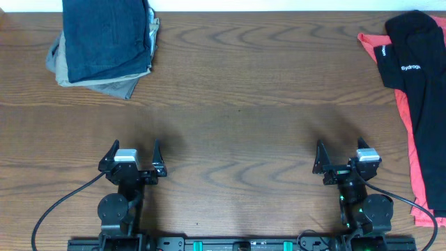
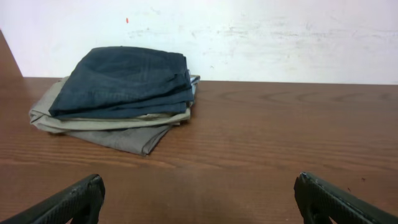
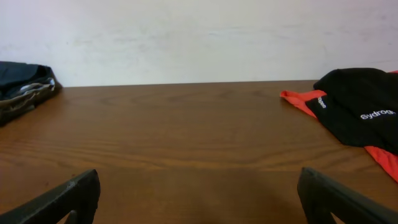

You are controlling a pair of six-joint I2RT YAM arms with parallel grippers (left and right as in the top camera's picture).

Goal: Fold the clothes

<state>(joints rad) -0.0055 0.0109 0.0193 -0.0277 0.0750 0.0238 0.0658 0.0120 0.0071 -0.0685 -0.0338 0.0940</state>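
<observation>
The left gripper [image 1: 134, 146] and right gripper [image 1: 341, 148] both stand wide open and empty near the front of the wooden table [image 1: 237, 111]. The black T-shirt [image 1: 418, 63] lies rumpled on a coral-red T-shirt [image 1: 411, 146] at the far right (partly out of frame). The right gripper should probably pinch the black layer alone and drag it to the centre. The folded stack of dark-blue and khaki garments [image 1: 104, 42] sits well apart, and nothing blocks the way.

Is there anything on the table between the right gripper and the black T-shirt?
Nothing visible. Only bare table lies between the right gripper and the black T-shirt, which rests on the coral-red T-shirt at the right edge.
</observation>
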